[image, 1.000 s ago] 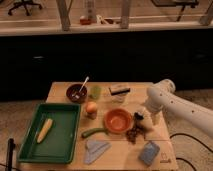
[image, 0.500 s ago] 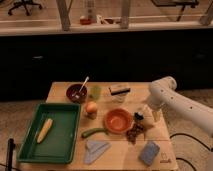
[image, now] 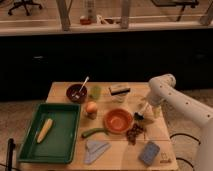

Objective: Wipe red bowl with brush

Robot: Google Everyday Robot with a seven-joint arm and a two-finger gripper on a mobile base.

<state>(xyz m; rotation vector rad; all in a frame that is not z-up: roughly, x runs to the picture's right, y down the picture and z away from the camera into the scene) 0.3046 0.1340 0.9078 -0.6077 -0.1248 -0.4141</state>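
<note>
The red bowl (image: 118, 120) is a shallow orange-red bowl in the middle of the wooden table (image: 60, 90), right of the peach-coloured fruit (image: 91, 107). The brush (image: 138, 116) shows as a short white stick with a dark head, just right of the bowl's rim. My gripper (image: 143, 111) comes down from the white arm on the right and sits right at the brush's handle, beside the bowl rather than over it. I cannot tell whether it grips the brush.
A maroon bowl with a white spoon (image: 76, 93), a green cup (image: 96, 92) and a black-and-white block (image: 119, 90) stand at the back. A green tray (image: 67, 150) holds corn (image: 45, 130). A green pod (image: 94, 132), grey cloth (image: 95, 149), dark cluster (image: 134, 133) and blue sponge (image: 149, 152) lie in front.
The arm's upper part has risen slightly. The gripper has moved a little toward the back, still near the brush beside the bowl's right rim. Nothing else has moved.
</note>
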